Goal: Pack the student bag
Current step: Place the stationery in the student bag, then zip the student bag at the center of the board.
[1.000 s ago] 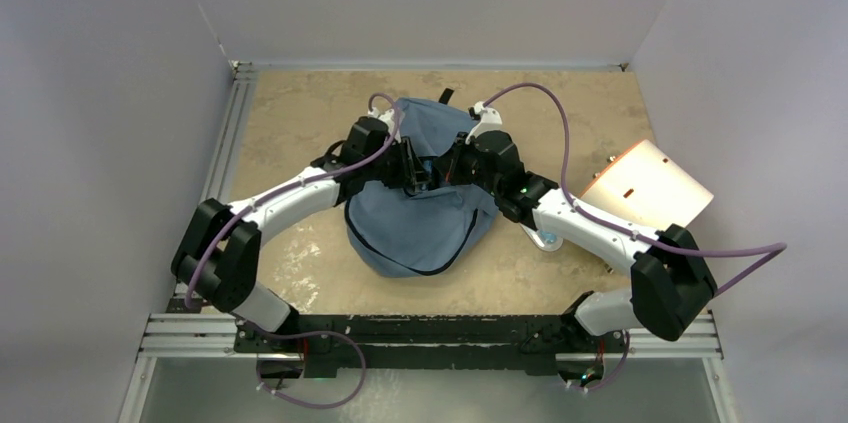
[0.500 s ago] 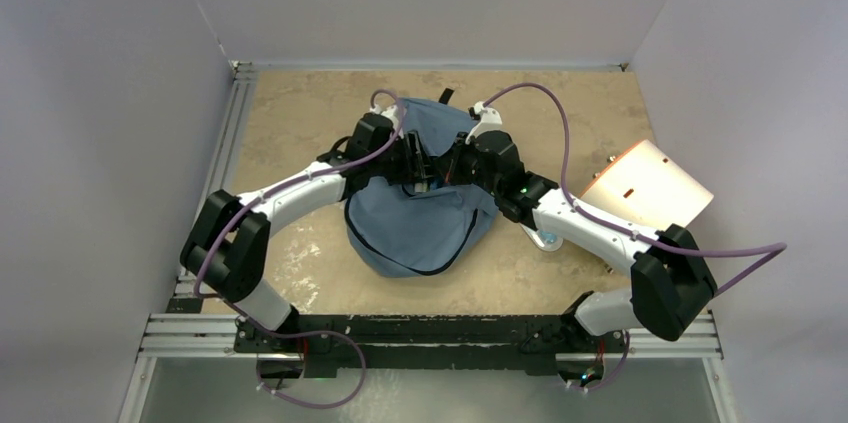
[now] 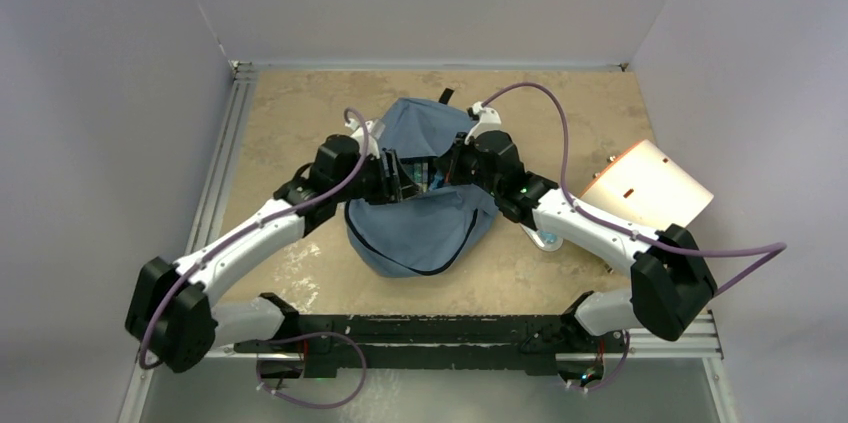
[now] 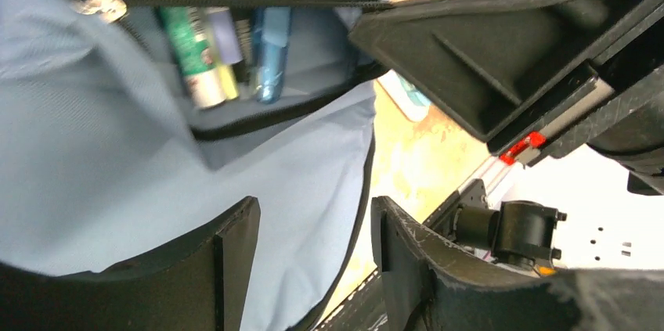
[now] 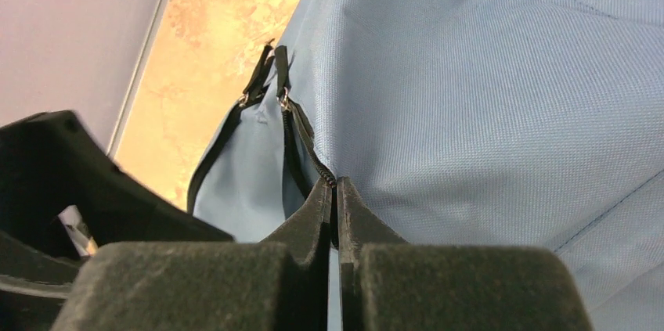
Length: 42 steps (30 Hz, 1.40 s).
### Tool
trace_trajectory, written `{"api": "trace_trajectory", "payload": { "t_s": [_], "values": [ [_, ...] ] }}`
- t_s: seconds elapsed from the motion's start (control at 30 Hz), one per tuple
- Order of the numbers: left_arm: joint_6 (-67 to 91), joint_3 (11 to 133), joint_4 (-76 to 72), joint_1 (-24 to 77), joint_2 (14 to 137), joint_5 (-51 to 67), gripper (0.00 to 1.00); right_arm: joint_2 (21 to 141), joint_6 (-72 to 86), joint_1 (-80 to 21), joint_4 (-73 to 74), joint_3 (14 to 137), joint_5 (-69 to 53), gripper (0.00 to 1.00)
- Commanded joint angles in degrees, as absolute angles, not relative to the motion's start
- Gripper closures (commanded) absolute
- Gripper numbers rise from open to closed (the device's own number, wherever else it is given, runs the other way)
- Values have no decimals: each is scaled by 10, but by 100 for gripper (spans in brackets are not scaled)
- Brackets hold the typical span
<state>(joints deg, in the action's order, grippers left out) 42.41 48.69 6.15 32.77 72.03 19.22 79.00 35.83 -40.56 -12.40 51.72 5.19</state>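
Only wrist views show left claw spread, right claw pinching student bag zipper.

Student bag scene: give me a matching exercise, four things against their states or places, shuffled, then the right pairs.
1. left gripper
2. right gripper
3. pens
4. beige folder

A. pinched shut on the student bag's zipper edge
B. lying on the table, right of the bag
C. jaws apart, holding nothing
D. inside the bag's open pocket

Pairs: 1-C, 2-A, 3-D, 4-B
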Motion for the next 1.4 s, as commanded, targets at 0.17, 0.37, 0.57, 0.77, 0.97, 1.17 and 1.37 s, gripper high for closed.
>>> {"api": "trace_trajectory", "payload": {
  "t_s": [0.17,0.37,0.57,0.77,0.97,1.17,1.37],
  "values": [
    [468,481,192,221,615,66,47,801,288,-413,-142,544,-33,100],
    [426,541,202,183,702,82,47,839,273,-420,-94,540,-60,97],
    [412,557,178,172,740,99,47,858,269,-423,-66,539,-39,84],
    [406,543,168,154,739,113,47,788,260,-422,-80,541,9,55],
    [393,515,155,116,720,162,47,724,273,-422,-94,538,54,43],
    [390,486,143,94,704,193,47,733,268,-421,-96,565,99,44],
    [391,477,121,90,714,212,47,794,228,-421,-57,647,73,44]
  ]
}}
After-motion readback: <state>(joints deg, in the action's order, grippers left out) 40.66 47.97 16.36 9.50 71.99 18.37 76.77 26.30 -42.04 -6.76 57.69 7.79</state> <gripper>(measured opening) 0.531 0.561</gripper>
